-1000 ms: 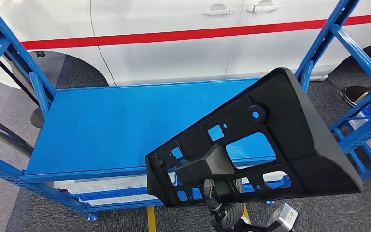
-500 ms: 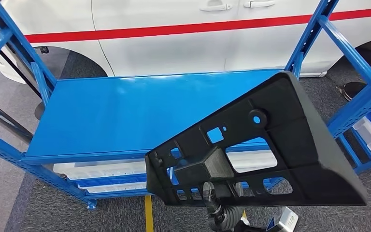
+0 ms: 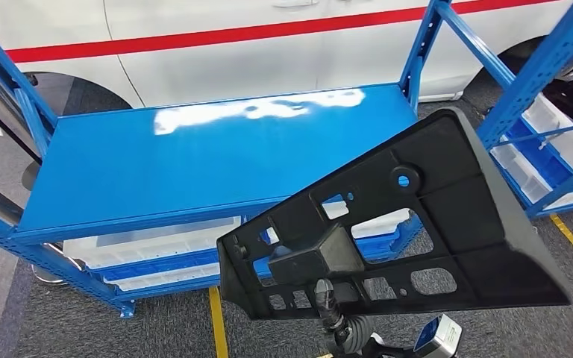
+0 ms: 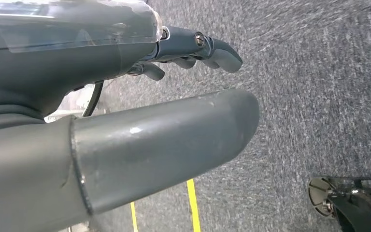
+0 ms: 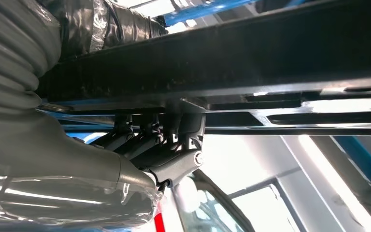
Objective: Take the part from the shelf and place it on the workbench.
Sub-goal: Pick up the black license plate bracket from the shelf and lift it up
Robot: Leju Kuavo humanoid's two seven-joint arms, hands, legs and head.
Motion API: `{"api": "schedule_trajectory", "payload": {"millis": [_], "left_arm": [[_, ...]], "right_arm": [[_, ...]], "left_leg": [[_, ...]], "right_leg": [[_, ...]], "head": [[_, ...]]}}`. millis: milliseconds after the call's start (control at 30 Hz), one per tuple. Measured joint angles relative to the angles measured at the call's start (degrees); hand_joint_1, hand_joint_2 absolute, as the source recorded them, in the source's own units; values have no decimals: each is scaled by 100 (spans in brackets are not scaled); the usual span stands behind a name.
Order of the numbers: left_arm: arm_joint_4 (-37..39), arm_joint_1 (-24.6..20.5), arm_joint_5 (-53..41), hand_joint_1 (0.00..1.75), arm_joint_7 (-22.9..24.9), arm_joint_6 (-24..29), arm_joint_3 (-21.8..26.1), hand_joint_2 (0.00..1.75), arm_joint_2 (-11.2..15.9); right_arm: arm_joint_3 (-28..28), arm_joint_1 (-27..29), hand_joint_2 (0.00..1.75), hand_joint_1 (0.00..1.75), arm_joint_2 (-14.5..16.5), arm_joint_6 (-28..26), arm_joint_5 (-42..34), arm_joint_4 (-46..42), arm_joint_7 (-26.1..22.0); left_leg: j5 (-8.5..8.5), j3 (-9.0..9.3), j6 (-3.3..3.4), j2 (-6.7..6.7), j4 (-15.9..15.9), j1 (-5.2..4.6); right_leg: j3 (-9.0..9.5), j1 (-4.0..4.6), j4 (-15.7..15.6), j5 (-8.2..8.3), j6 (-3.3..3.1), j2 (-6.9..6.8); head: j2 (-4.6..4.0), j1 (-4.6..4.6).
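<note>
A large black plastic part, a flat bracket with several cut-outs, is held up in front of me and tilted, above the floor and before the blue shelf. My right hand grips it from beneath, fingers hooked over a rib of the part; in the head view the hand is mostly hidden under the part's lower edge. My left hand hangs over the grey carpet, its fingers loosely curved and apart, holding nothing.
The blue shelf top is bare and glossy, with white trays on its lower level. A white car with a red stripe stands behind it. A second blue rack with bins is at the right. Yellow floor lines cross the carpet.
The whole view has swung: the shelf and car have slid left and the right-hand rack has come further in. The part stays held in the same place in front of me.
</note>
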Motion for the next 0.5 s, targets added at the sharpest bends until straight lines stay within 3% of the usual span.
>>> {"api": "schedule_trajectory", "payload": {"millis": [67, 100, 133, 200, 267, 300, 333, 367, 433, 500], "left_arm": [[-1, -3, 0, 0, -2, -7, 2, 0, 1], [-1, -7, 0, 0, -2, -10, 2, 0, 2], [-1, -6, 0, 0, -3, -11, 3, 0, 3], [1, 8, 0, 0, -2, -15, 4, 0, 5], [1, 24, 0, 0, 0, -17, 5, 0, 6], [0, 26, 0, 0, 1, -17, 7, 0, 9], [-1, 23, 0, 0, 3, -20, 8, 0, 11], [-1, 18, -1, 0, 3, -23, 9, 0, 13], [-1, 8, -2, 0, 4, -29, 11, 0, 25], [-2, 5, -3, 0, 3, -34, 14, 0, 38]], "right_arm": [[-1, 6, 175, 175, 1, 9, -1, 1, -2], [-2, 9, 175, 175, 2, 11, -1, 1, -3], [-2, 10, 175, 175, 5, 13, -1, 2, -2], [-2, 9, 175, 175, 10, 15, -1, 2, -1], [-2, 8, 175, 175, 12, 17, -3, 6, -1], [-3, 9, 175, 175, 12, 17, -7, 9, -1], [-4, 11, 175, 175, 12, 18, -13, 11, -1], [-7, 13, 175, 175, 12, 18, -23, 13, -1], [-10, 11, 175, 175, 13, 19, -54, 13, -1], [-12, 8, 175, 175, 15, 21, -77, 13, 1]], "left_leg": [[65, -3, -82, 105, 0, 1], [65, -18, -131, 110, 11, 16], [-32, -56, -177, 34, 66, 32], [-529, -183, -233, -271, 459, 52], [-1079, -307, -223, -485, 1145, 44], [-1183, -311, -202, -517, 1413, 36], [-1154, -239, -171, -532, 1517, 22], [-1023, -75, -129, -549, 1417, 4], [-774, 485, 8, -741, 694, -43], [-754, 957, 102, -998, -51, -75]], "right_leg": [[-41, 40, -92, -2, -133, 50], [-98, 40, -104, 46, -199, 110], [-168, 40, -105, 114, -264, 171], [-336, 37, -112, 267, -365, 289], [-516, 68, -98, 413, -411, 428], [-609, 89, -84, 482, -421, 503], [-701, 109, -66, 548, -424, 580], [-789, 125, -48, 607, -423, 654], [-929, 145, -19, 720, -413, 789], [-1001, 142, -16, 838, -371, 908]], "head": [[0, -3], [0, -1], [0, -3], [0, -3], [0, -3], [0, -4], [0, -4], [0, -5], [0, -4], [0, -3]]}}
